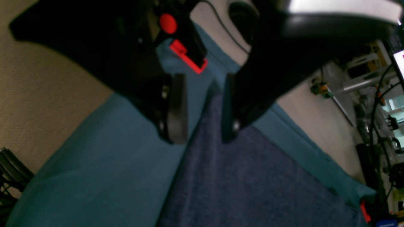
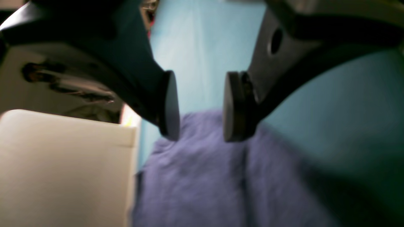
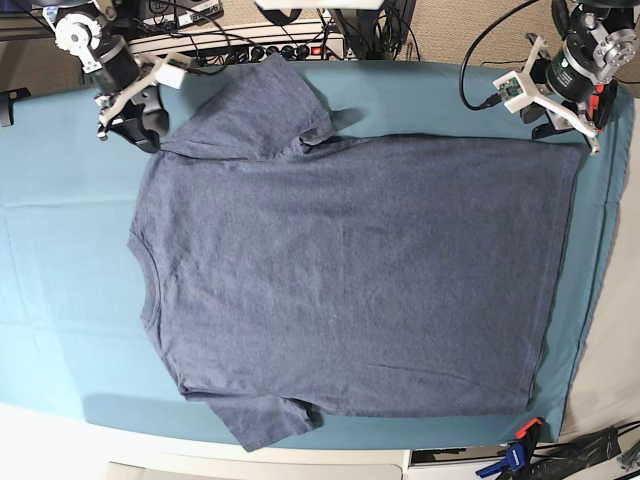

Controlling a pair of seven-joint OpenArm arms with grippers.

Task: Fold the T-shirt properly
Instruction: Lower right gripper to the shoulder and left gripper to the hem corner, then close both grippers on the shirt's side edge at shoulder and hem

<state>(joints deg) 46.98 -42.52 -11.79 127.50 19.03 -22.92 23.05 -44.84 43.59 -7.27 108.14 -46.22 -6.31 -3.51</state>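
T-shirt [image 3: 350, 270] flat, corners just below open L gripper [image 1: 202, 107], R gripper [image 2: 200, 105].

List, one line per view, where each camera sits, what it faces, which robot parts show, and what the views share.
Left wrist: on the left arm, looking down past the open left gripper at the T-shirt corner on the teal cloth.
Right wrist: on the right arm, looking past the open right gripper at a shirt edge.
Base: overhead, facing down; both arms at the table's far corners.
Shared: shirt and cloth appear in all three.
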